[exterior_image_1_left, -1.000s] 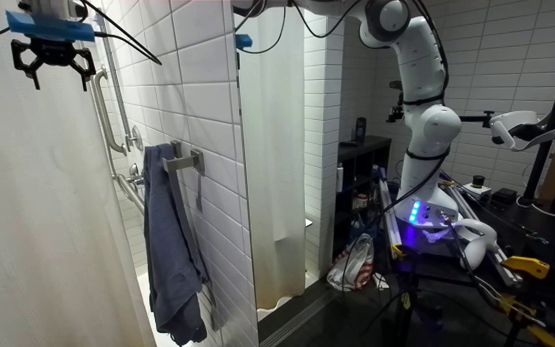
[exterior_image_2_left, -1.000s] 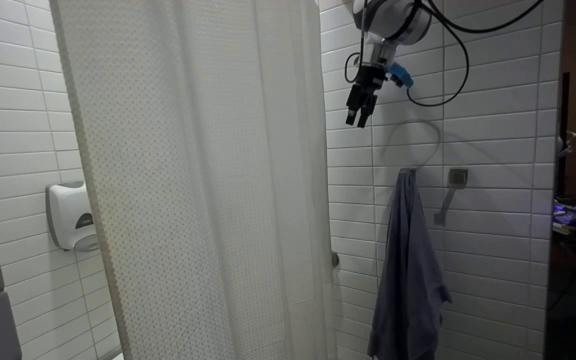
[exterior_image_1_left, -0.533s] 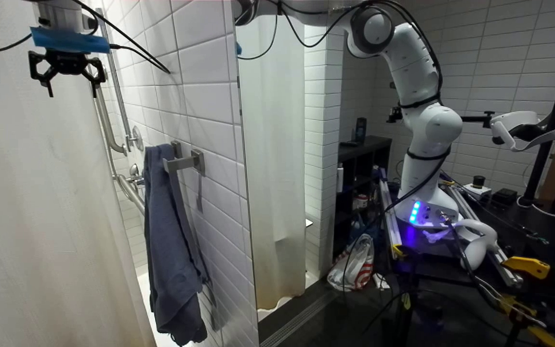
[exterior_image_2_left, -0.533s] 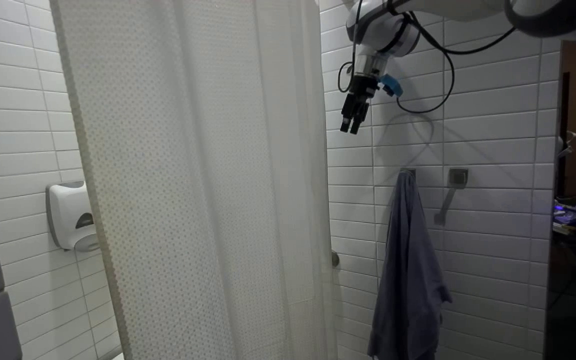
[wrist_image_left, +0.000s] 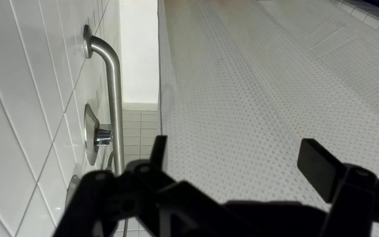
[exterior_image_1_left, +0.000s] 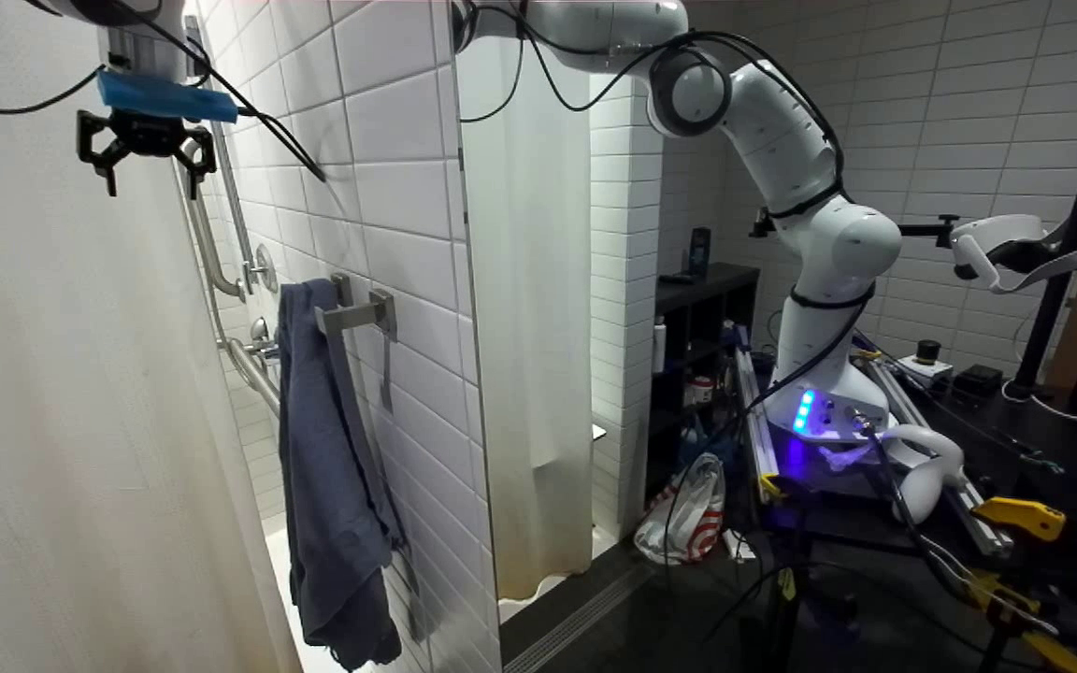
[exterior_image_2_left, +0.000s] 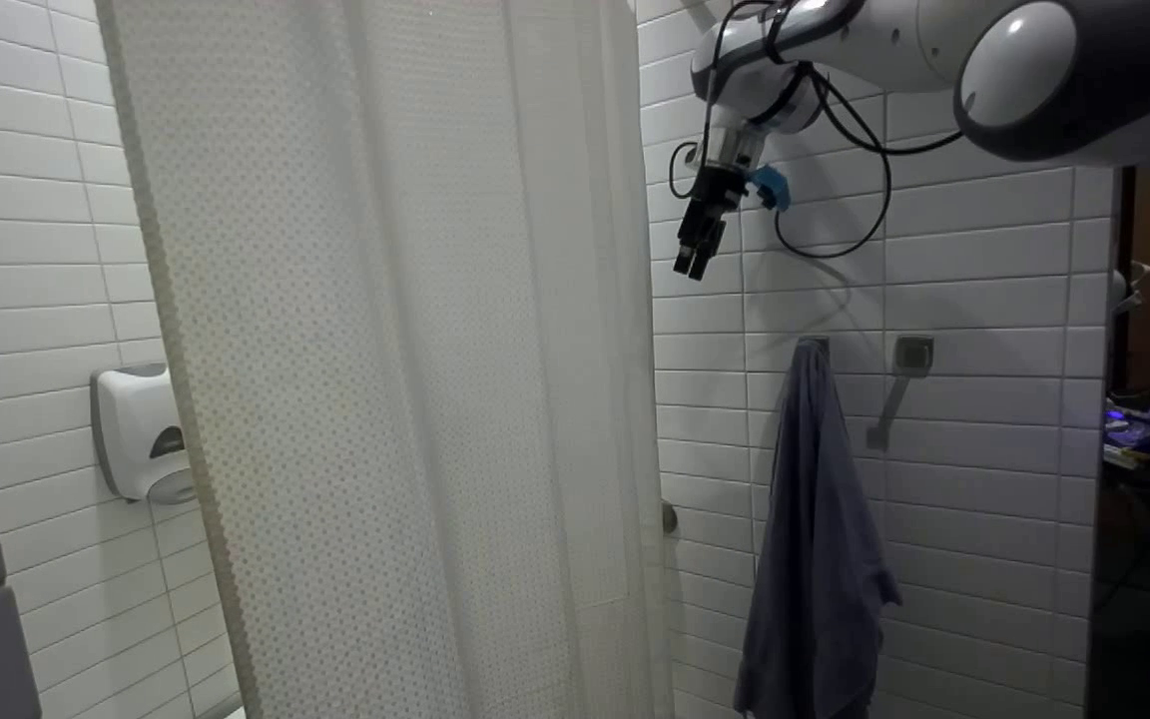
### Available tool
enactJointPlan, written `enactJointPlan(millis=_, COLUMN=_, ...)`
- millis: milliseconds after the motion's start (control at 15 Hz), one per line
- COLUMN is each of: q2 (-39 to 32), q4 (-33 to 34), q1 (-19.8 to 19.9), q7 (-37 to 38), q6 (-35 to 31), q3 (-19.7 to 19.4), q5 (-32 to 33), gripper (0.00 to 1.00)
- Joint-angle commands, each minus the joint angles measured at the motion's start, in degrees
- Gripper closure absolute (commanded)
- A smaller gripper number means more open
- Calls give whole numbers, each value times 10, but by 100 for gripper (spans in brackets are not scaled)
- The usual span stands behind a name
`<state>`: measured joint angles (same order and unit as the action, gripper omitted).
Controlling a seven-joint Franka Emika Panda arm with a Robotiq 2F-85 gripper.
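The gripper (wrist_image_left: 233,148) hangs empty near the shower curtain (wrist_image_left: 242,98), with its fingers (wrist_image_left: 319,169) wide apart, so a small sideways drift could make one catch the fabric.

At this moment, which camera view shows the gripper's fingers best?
The wrist view: the fingers of the gripper look biggest there, standing apart before the curtain. Both exterior views show them smaller, with the whole gripper; in an exterior view, the fingers look close together.
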<state>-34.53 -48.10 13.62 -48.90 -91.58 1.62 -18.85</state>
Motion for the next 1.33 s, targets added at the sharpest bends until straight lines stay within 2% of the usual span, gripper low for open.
enactJointPlan(millis=0, q2=-46, q4=81, q1=0, q7=-13, q6=40, q3=11, q5=-3, gripper=0)
enactJointPlan(millis=333, q2=-82, q4=127, q1=-7, q7=-7, q6=32, q3=22, q5=-3, gripper=0)
enactJointPlan(millis=733, q2=-113, q4=160, q1=-31, q7=9, q6=-34, q3=11, q5=18, gripper=0)
enactJointPlan(millis=1067, q2=-125, q4=166, q1=-56, q7=46, q6=-131, q3=-17, q5=66, gripper=0)
enactJointPlan(millis=1267, q2=-113, q4=141, q1=-51, q7=41, q6=-130, q3=-9, q5=63, gripper=0)
